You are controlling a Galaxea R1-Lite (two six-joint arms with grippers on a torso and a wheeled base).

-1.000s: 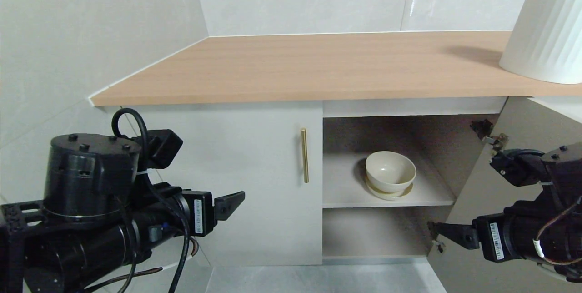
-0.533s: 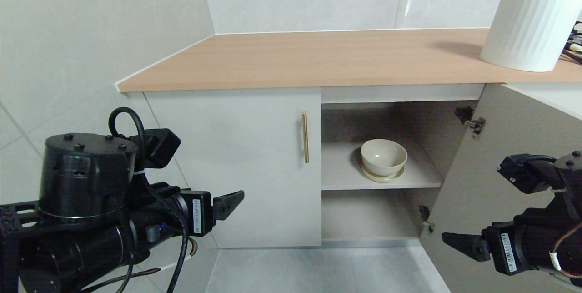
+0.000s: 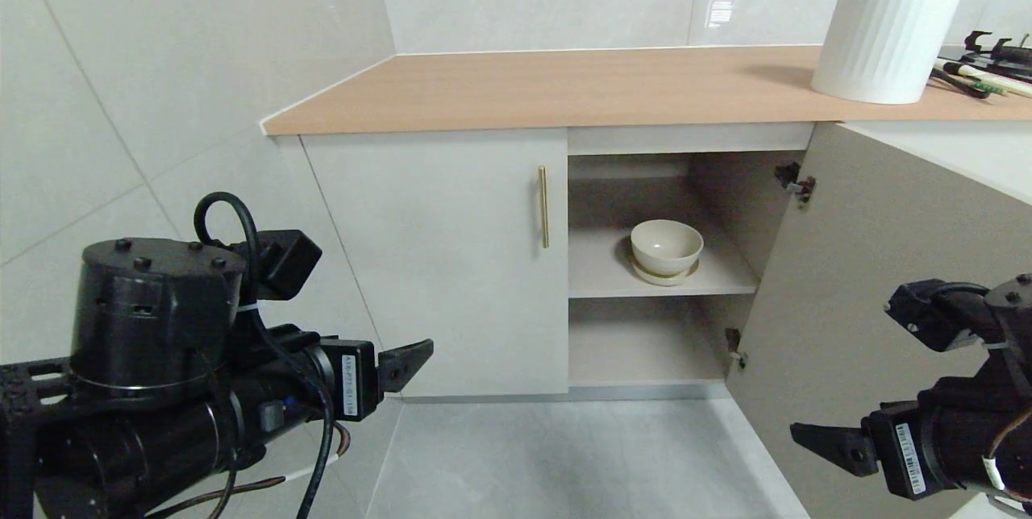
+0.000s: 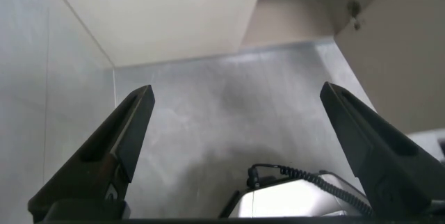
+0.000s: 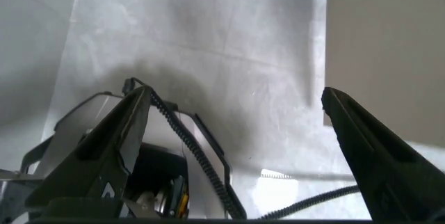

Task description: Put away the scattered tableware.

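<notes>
A cream bowl (image 3: 666, 246) sits on a small plate (image 3: 664, 274) on the middle shelf (image 3: 605, 273) of the cabinet, whose right door (image 3: 871, 293) stands swung wide. My left gripper (image 3: 407, 362) is low at the left, in front of the closed left door (image 3: 451, 261), open and empty; its fingers (image 4: 111, 154) spread wide over the grey floor. My right gripper (image 3: 822, 442) is low at the right, before the swung-out door, also open and empty, its fingers (image 5: 375, 154) apart above the floor.
A wooden counter (image 3: 564, 88) tops the cabinet, with a tall white ribbed container (image 3: 891, 23) at its right and some utensils (image 3: 979, 72) beyond it. A brass handle (image 3: 543, 206) runs down the closed door. The lower shelf (image 3: 637, 350) and floor (image 3: 564, 454) are bare.
The head camera has pulled back and shifted, so the cabinet and bowl look smaller and farther. The right gripper sits lower in the picture. Both grippers stay open and empty.
</notes>
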